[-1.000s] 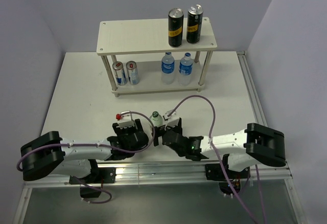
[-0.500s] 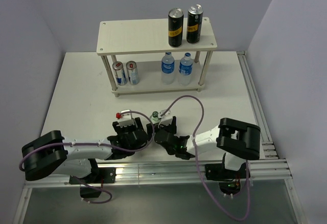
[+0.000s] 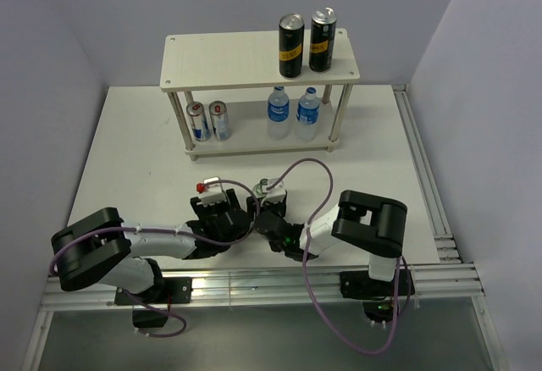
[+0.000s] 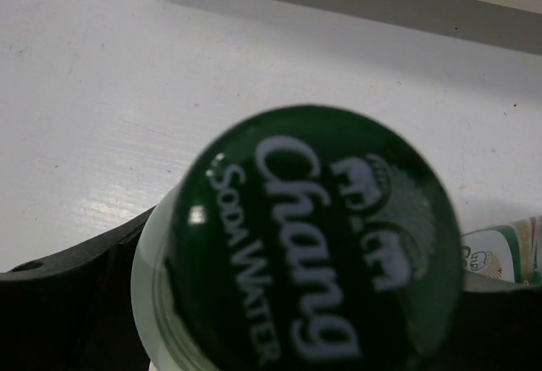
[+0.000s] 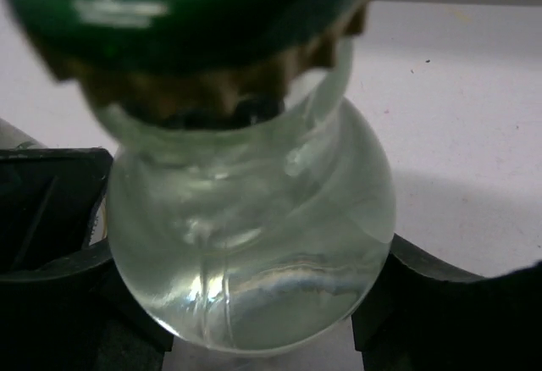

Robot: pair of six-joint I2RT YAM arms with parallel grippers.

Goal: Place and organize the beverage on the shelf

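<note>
Clasping soda bottle (image 4: 309,235): left claw (image 4: 279,320) and right claw (image 5: 254,295) both clenched | white matte table (image 3: 127,151) | pale lilac walls (image 3: 51,32)

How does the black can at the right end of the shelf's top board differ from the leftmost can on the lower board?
The black can is dark with a yellow band; the lower can is silver and blue. The black can looks taller than the lower can. The black can stands toward the right end of the shelf, the lower can toward its left. Both stand upright.
</note>
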